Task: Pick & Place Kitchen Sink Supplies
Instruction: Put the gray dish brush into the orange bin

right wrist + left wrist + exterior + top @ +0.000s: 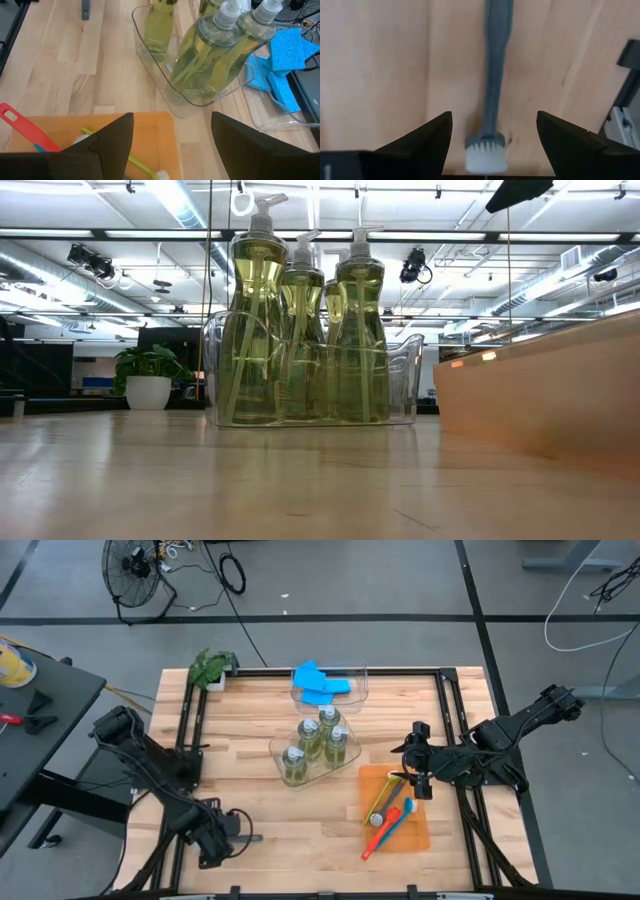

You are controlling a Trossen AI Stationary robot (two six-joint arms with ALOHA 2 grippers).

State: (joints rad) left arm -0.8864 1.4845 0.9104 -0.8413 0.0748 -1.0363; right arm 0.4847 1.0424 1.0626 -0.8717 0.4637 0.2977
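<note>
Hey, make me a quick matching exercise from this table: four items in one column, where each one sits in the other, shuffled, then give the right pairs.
Items
1. clear pump bottles of yellow-green liquid
2. flat bright-blue sponges
3. red long-handled dish brush
4. dark grey dish brush

Places
A. on the bare wooden table, between the open fingers of the left gripper
B. in the flat orange tray
C. in the clear bin at the table's far edge
D. in the clear bin at mid-table

Pairs: 1-D, 2-C, 3-B, 4-A

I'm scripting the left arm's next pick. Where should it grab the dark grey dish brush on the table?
Grip the dark grey dish brush on its slim handle, just above the white bristle head, coming straight down. It lies flat on bare wood between the open left gripper fingers, so closing across the handle should suit.
</note>
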